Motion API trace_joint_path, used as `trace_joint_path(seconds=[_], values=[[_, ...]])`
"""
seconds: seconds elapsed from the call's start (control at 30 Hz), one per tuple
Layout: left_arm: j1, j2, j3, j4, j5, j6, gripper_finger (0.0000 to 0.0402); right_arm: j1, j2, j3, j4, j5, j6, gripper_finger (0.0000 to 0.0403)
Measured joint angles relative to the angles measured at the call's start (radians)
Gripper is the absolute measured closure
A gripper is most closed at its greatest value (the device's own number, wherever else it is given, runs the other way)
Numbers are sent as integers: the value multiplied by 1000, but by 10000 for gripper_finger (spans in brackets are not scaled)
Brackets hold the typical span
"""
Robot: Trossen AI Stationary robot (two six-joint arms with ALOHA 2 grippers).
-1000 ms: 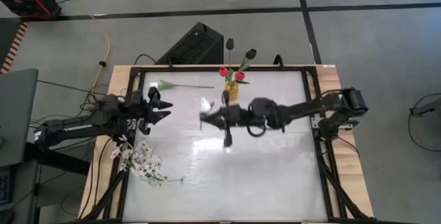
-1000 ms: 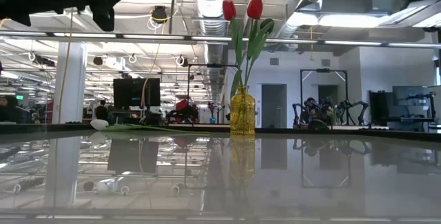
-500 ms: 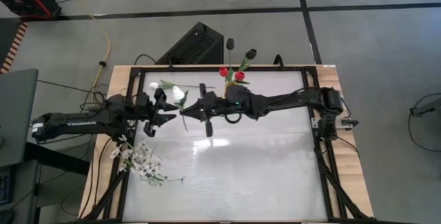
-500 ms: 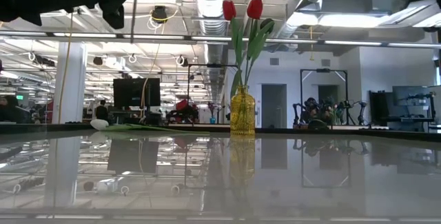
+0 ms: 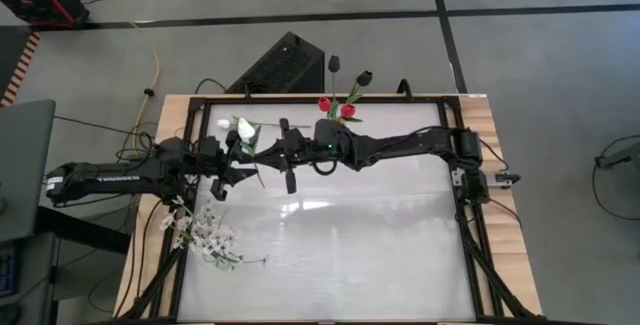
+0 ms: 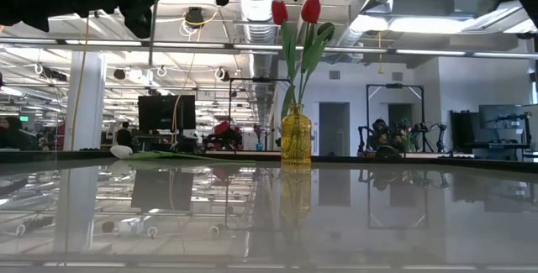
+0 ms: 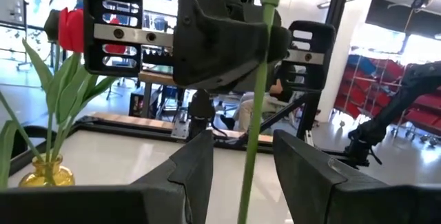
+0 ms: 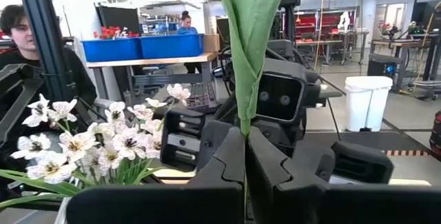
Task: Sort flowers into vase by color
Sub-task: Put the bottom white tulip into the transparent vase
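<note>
My right gripper (image 5: 266, 154) reaches across to the table's far left and is shut on a white tulip (image 5: 245, 128), held above the table. My left gripper (image 5: 242, 157) faces it, open. In the left wrist view its fingers stand on either side of the tulip's green stem (image 7: 253, 114), and I see no touch. The yellow vase (image 6: 296, 137) stands at the far edge with two red tulips (image 6: 311, 9) in it. A second white tulip (image 6: 122, 151) lies flat at the far left. A spray of white blossoms (image 5: 205, 233) lies at the near left. My right gripper pinches the tulip's green stem (image 8: 242, 122) between its two fingers, just under a long leaf (image 8: 249, 17). The fingers come level from the table's right and lie across the stem. The tulip stands roughly upright, lifted clear, its lower stem (image 6: 152, 29) hanging below.
Two black tulip buds (image 5: 364, 78) show past the table's far edge; I cannot tell what they stand in. A black frame (image 5: 455, 145) borders the glossy table top. People (image 8: 17, 38) sit at benches in the room beyond.
My right gripper has carried the white tulip from the table's middle toward the left edge, up to my left gripper. My left gripper has gone a little toward the right. The stem now stands between the left fingers.
</note>
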Motion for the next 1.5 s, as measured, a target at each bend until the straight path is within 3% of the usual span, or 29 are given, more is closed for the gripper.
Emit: trace_joint_path(seconds=[0.23, 0.53, 0.83, 1.03, 1.2, 1.37, 1.5], values=[[0, 0, 0, -4, 0, 1, 275, -4, 0, 0, -21, 3, 8, 378], [0, 0, 0, -5, -9, 10, 391, -19, 0, 0, -29, 4, 11, 370], [0, -1, 0, 0, -9, 1, 401, -16, 0, 0, -59, 1, -22, 333], [0, -48, 12, -20, 11, -14, 401, -16, -11, 0, -84, -39, -52, 264], [0, -116, 166, -275, 7, 17, 401, -25, -44, -1, -203, -135, -95, 203], [-1, -109, 413, -604, -13, 68, 401, -22, -70, -1, -336, -162, -102, 178], [-28, -99, 519, -637, 109, 52, 401, 6, -69, -1, -424, -162, -137, 180]])
